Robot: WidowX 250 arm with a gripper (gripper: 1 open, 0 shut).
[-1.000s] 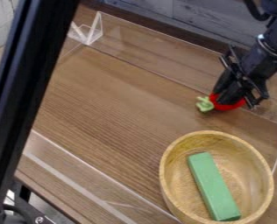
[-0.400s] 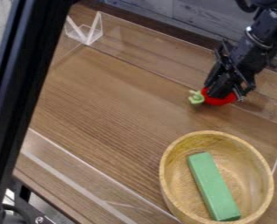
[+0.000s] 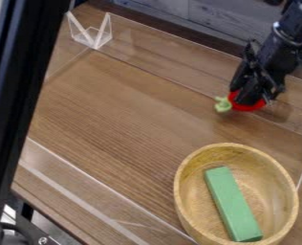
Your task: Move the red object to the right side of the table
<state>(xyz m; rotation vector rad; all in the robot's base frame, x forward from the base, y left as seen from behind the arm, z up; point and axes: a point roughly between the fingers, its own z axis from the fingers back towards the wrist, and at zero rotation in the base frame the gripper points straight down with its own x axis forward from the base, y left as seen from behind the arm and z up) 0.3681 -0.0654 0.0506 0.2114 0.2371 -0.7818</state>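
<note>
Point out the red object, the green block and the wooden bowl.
red object (image 3: 247,104), camera view, on its red body below the gripper.
green block (image 3: 230,202), camera view, middle of its top face.
wooden bowl (image 3: 185,172), camera view, left rim.

Single view only, so no overlap with another camera to note. Camera sits high, off one near corner of the table (image 3: 116,124), looking down and diagonally across the wood top. A dark out-of-focus post (image 3: 20,115) stands very close to the lens, crossing the frame's left side between camera and table. Wooden bowl (image 3: 238,196) lies at the table's near edge, lower right. Clear acrylic wall (image 3: 90,31) marks the far edge, upper left.
</note>
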